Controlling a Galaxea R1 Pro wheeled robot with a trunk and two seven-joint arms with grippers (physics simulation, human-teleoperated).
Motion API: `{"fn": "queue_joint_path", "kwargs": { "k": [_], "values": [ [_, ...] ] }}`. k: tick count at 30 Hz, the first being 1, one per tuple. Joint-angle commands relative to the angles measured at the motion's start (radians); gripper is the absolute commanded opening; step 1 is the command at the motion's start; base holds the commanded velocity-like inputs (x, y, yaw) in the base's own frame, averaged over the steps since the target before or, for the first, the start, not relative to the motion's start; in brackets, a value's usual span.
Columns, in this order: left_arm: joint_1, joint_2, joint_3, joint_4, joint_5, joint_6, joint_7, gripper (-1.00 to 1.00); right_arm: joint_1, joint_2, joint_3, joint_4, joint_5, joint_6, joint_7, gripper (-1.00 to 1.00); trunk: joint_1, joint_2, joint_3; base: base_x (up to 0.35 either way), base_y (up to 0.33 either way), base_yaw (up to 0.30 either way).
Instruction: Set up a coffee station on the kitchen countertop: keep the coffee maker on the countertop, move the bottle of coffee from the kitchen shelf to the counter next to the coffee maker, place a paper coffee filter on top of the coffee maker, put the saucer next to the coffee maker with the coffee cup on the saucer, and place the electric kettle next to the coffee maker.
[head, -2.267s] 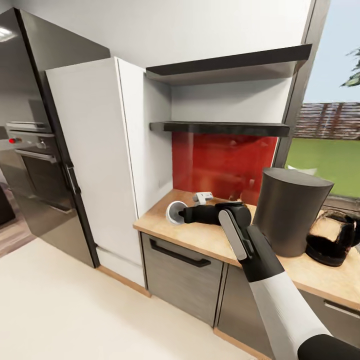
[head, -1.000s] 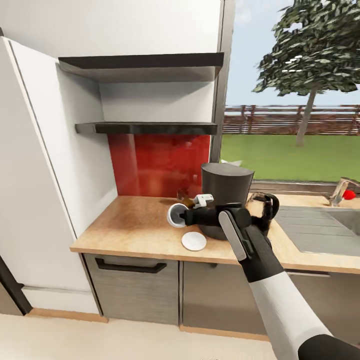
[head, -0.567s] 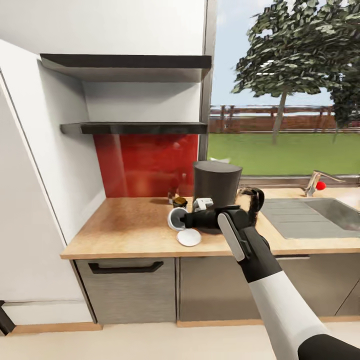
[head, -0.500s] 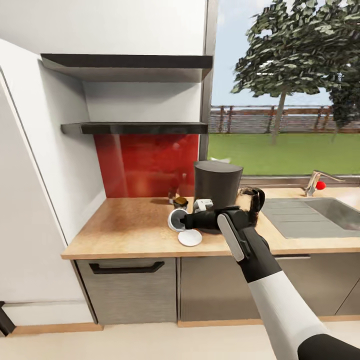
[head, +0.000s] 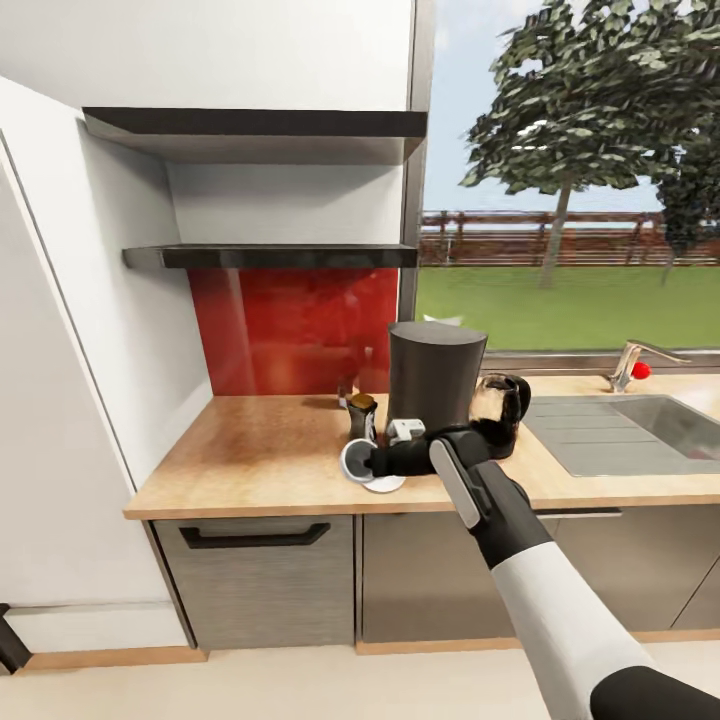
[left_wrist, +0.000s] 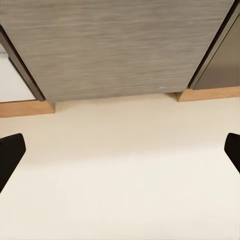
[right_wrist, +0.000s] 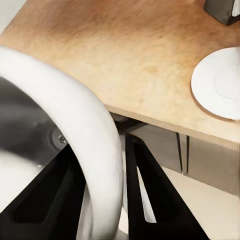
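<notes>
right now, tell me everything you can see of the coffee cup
The coffee cup is white with a thick rounded rim and a dark inside. It is tipped on its side, mouth facing toward the arm, clamped at the rim by the right gripper. It hangs low over the white saucer near the countertop's front edge; contact with it is unclear.

The kitchen was bright. Daylight came in through the window and lit the counter evenly. The red wall had a soft shine on it. Dark shade sat under the shelves. Straight lines leaned at the sides of the head view. In the right wrist view the cup was very close and looked blurry. The floor looked pale and flat, with almost no shadow.
</notes>
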Motion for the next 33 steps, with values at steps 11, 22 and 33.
{"fn": "queue_joint_path", "kwargs": {
  "k": [11,22,33],
  "values": [
    [0.002,0.002,0.013,0.065,-0.002,-0.003,-0.004,1.0,-0.001,0.028,-0.124,0.034,-0.002,0.003,-0.3,-1.0,0.0,-0.001,0.0,0.0,0.0,0.0],
    [0.006,0.012,0.015,0.1,-0.002,-0.003,0.0,1.0,0.0,0.071,-0.231,0.042,-0.003,0.004,-0.52,-1.0,0.0,-0.001,0.0,0.0,0.0,0.0],
    [0.007,0.038,0.016,0.174,-0.002,-0.001,0.004,1.0,0.0,0.071,-0.385,0.141,-0.007,0.003,-0.593,-1.0,0.0,-0.001,0.0,0.016,0.02,0.0]
  ]
}}
